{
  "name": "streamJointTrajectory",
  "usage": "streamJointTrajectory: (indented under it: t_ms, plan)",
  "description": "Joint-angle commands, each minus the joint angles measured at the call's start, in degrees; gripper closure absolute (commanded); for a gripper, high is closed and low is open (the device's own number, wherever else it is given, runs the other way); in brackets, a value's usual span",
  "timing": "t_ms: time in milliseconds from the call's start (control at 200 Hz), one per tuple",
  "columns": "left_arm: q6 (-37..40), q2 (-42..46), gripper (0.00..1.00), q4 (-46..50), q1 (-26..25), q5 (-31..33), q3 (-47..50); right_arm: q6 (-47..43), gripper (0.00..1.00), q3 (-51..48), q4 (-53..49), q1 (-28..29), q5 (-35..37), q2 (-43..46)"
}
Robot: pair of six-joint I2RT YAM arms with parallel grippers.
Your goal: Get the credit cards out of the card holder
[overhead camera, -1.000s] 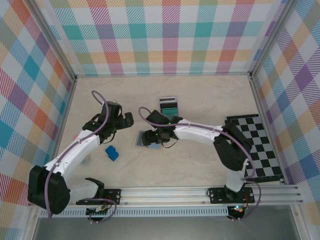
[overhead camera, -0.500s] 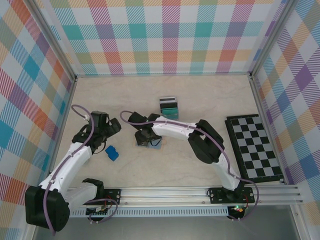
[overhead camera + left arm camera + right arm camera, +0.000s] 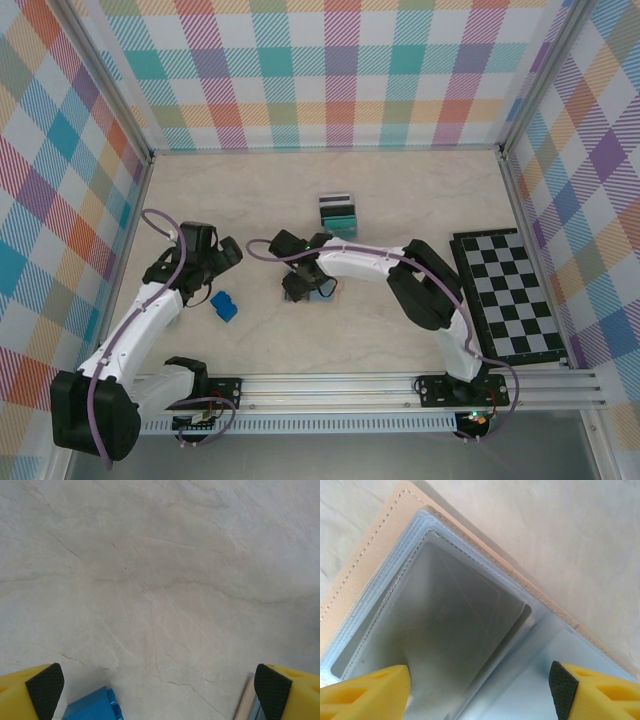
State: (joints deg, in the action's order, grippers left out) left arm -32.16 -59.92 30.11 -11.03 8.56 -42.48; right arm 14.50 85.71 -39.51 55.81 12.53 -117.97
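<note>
The card holder (image 3: 365,565) lies open near the middle of the surface (image 3: 420,190), with a grey card (image 3: 445,630) still in its clear sleeve. The right jaws hang spread over it, pinching nothing. A few cards (image 3: 338,212) lie stacked just beyond, so the job looks partly done. The left jaws, spread and empty, hover by a blue block (image 3: 92,707).

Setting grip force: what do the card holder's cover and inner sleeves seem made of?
The card holder cover: matte tan leather or faux leather, given its stitched edge. The inner sleeves: glossy translucent plastic, probably soft, layered at the edges.
</note>
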Motion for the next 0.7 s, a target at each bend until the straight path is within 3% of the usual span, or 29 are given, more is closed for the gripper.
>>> streamJointTrajectory:
  t_ms: [0,155,370,510,695]
  plan:
    - [-0.4,-1.4,0.0,0.2,0.8,-4.8,-1.3,-0.3,0.25,-2.4,0.8,-1.0,-4.0,4.4]
    - [-0.6,-3.6,0.01,-0.5,0.8,-11.7,-1.5,9.1,0.25,-2.7,1.8,-1.0,-4.2,9.1]
    - [-1.7,-5.4,0.04,-0.6,0.8,-17.4,-1.0,22.7,0.31,-4.4,1.8,-0.8,-6.8,6.4]
    - [-1.7,-6.2,0.08,-0.7,0.8,-20.2,-0.8,23.8,0.33,-4.4,1.6,-0.7,-6.6,4.5]
    - [-2.6,-7.8,0.23,-3.5,0.8,-26.2,0.2,23.0,0.34,-1.9,-1.7,-0.7,-4.7,0.6]
